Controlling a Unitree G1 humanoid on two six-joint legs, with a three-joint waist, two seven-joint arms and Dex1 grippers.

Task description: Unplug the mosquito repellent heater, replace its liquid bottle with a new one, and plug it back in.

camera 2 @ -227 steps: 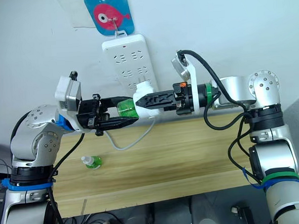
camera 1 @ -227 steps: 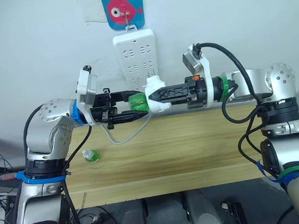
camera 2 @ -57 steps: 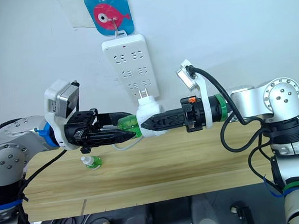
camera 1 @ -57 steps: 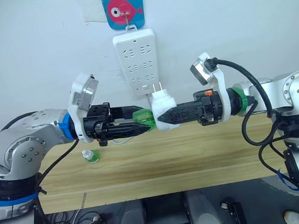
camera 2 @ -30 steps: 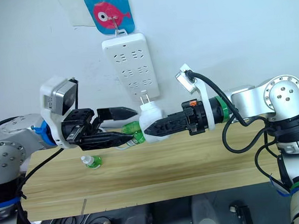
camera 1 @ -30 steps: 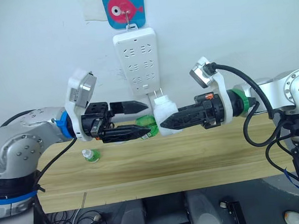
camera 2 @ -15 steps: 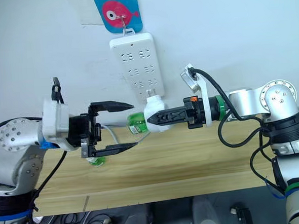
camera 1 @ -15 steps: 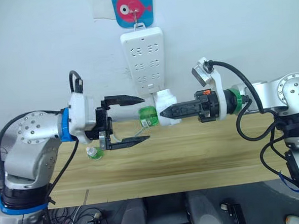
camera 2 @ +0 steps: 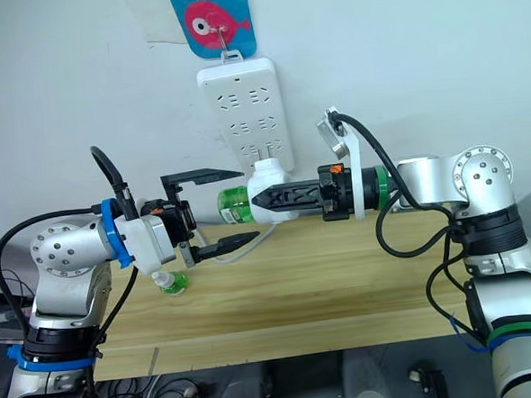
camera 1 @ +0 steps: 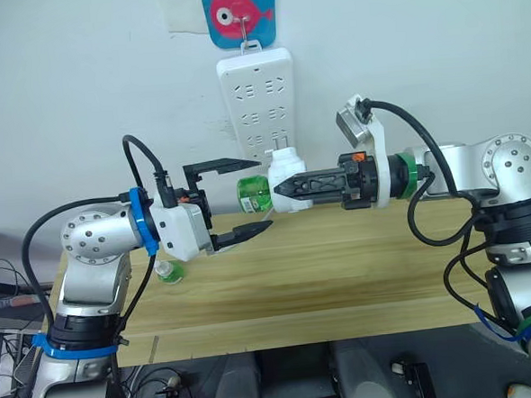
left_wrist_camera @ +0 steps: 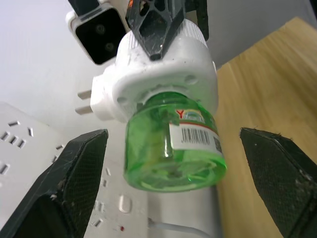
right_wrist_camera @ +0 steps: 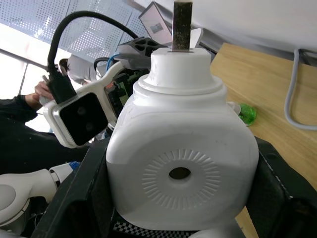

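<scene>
Broadly, the wooden worktop (camera 1: 342, 275) runs below the wall-hung power strip (camera 1: 257, 96). Above it, the right end effector (camera 1: 283, 188) is clamped on the mosquito repellent heater (camera 1: 285, 178), held unplugged in mid-air near the strip. The left end effector (camera 1: 238, 197) gapes wide, empty, beside its liquid bottle (left_wrist_camera: 173, 151), which juts left from the heater. Likely light, slick plastic; grip its round body and twist. The new one (camera 1: 166, 275) stands at the worktop's left.
</scene>
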